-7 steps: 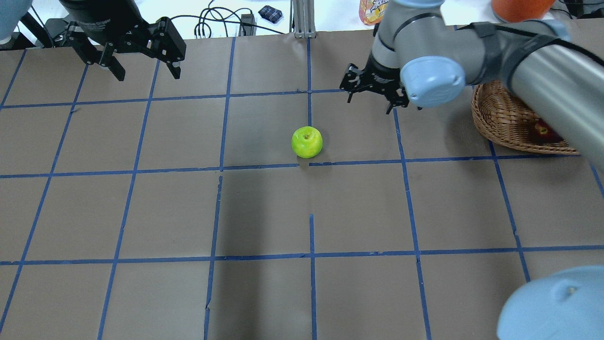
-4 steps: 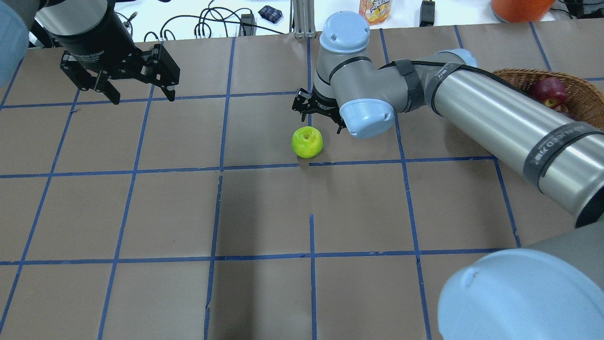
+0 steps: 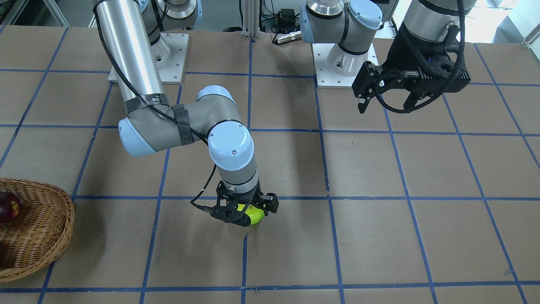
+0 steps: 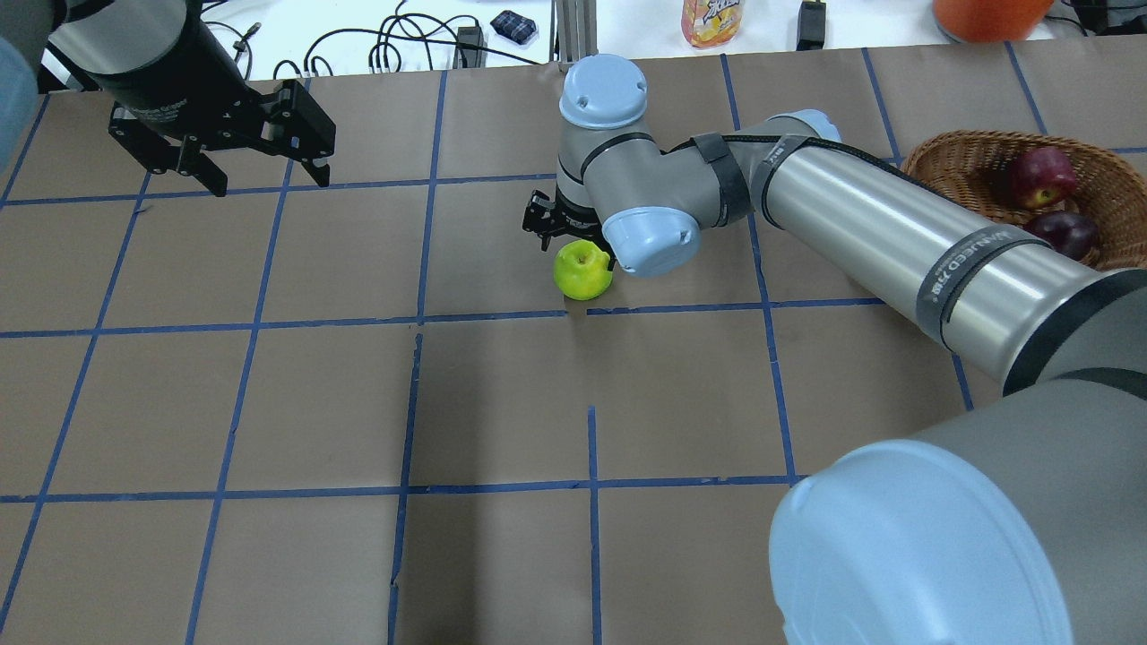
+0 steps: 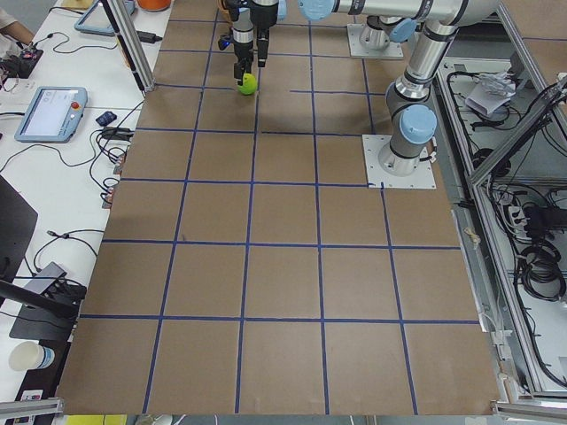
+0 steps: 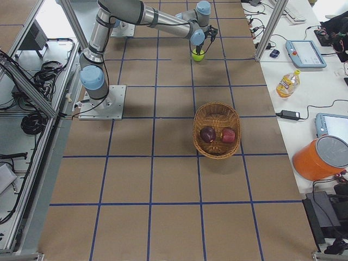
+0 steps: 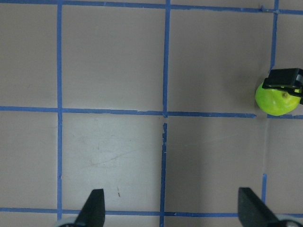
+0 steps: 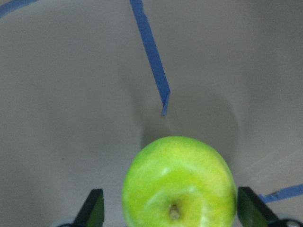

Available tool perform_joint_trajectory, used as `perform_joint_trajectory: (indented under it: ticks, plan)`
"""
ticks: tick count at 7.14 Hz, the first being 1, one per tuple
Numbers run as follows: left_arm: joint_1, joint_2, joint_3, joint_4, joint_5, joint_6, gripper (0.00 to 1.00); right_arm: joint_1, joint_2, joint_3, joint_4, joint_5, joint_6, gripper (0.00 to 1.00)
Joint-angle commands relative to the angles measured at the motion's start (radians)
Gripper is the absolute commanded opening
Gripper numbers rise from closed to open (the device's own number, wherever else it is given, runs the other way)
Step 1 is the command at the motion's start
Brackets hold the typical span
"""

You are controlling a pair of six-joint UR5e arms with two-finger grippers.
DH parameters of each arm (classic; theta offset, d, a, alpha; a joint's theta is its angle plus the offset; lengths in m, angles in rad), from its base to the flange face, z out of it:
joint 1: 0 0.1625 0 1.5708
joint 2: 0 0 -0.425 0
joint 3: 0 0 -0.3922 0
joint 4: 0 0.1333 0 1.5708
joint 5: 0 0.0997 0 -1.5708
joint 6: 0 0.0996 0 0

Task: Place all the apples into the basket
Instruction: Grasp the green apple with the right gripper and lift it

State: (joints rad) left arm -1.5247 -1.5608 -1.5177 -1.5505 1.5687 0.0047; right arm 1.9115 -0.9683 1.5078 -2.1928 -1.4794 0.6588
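Overhead view first: within the last few seconds the right gripper [image 4: 573,240] had swung away from the basket [image 4: 950,152] and come to hang just over the green apple [image 4: 583,270], which had not moved. The red apple [image 4: 1042,176] and maroon apple [image 4: 1062,235] lay in the basket at the right of the desk [image 4: 269,403]. I judged this the last pick, with only the grasp and carry left. The left gripper [image 4: 269,179] hung released over the far left, well apart from everything.

Front-facing view: the right gripper's fingers straddled the green apple, low over the desk. The basket sat at the view's left edge with the red apple showing.

Left side view: the green apple was a small bright dot under the far arm.

Right side view: both dark apples lay side by side in the basket, well apart from the green one.

Left wrist view: two spread fingertips framed bare desk, with the green apple at the right edge.

Right wrist view: the gripper was released, with one fingertip on each side of the apple, a gap at both and nothing yet held. The apple stood upright, glossy yellow-green, its dimple and short brown stem facing up. It sat just beside the cut end of a blue tape [image 8: 151,52] line.
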Motion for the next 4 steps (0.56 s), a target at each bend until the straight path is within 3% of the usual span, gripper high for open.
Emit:
perform_joint_trajectory:
  ticks: [1, 3, 4]
  plan:
    - [-0.003, -0.001, 0.001, 0.001, 0.013, 0.005, 1.0, 0.001, 0.011, 0.003, 0.008, -0.01, -0.007, 1.0]
    - [-0.002, -0.001, 0.002, 0.003, 0.011, 0.005, 1.0, 0.001, 0.025, 0.006, 0.008, -0.009, -0.01, 1.0]
    - [-0.003, -0.001, -0.002, 0.003, 0.011, 0.005, 1.0, 0.001, 0.026, 0.005, 0.007, -0.009, -0.01, 0.93]
